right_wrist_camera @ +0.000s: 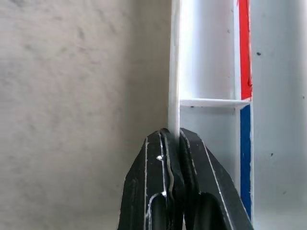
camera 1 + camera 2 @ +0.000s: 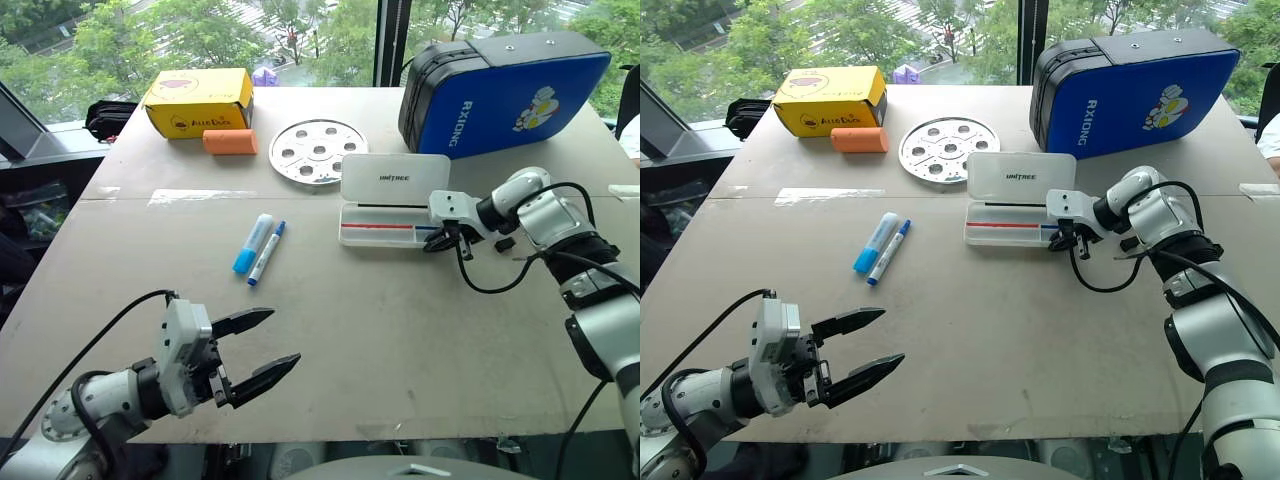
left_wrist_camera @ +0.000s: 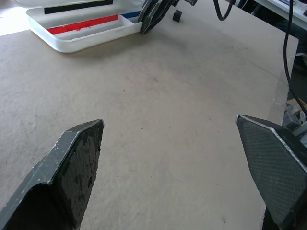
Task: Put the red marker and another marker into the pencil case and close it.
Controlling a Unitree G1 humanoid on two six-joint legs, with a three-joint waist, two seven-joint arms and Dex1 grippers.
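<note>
While the left end effector [image 2: 258,352] hovers low over the near part of the matte beige worktop [image 2: 400,330], its two black wedge-shaped fingers spread wide with nothing between them, the right end effector [image 2: 441,238] sits at the right end of the pencil case [image 2: 392,202]. Its textured black fingers [image 1: 192,191] are pinched tight on the thin white plastic front wall of the tray. Case lies open mid-worktop: flat white box, rounded corners, lid raised behind the tray with small black lettering. Inside, a red stripe runs along the wall of a shallow compartment, with a blue stripe [image 2: 427,228] at its right end past a thin divider. Left of the case, well apart, two blue-and-white markers [image 2: 260,245] lie side by side. Behind: perforated round metal disc [image 2: 318,151], orange cylinder [image 2: 230,142], yellow cardboard box [image 2: 198,101], padded blue bag [image 2: 505,90].
</note>
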